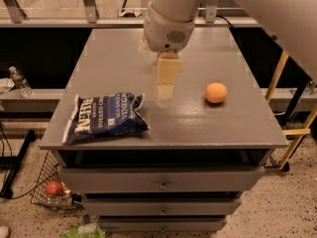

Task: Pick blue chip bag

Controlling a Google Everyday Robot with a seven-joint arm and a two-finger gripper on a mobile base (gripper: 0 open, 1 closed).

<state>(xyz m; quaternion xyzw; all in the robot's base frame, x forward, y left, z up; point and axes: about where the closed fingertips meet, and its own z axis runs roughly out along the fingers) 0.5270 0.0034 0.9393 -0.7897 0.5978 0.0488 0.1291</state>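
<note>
The blue chip bag [105, 117] lies flat on the front left part of the grey table top [198, 123], dark navy with white lettering. My gripper [165, 90] hangs from the big white arm over the middle of the table. It is to the right of the bag and a little behind it, clear of the bag, and holds nothing that I can see.
An orange [216, 92] sits on the table right of the gripper. The arm hides the back middle of the table. Drawers [161, 185] are below the top. A water bottle [20, 81] stands at left, a wire basket [49, 187] on the floor, yellow legs [276, 76] at right.
</note>
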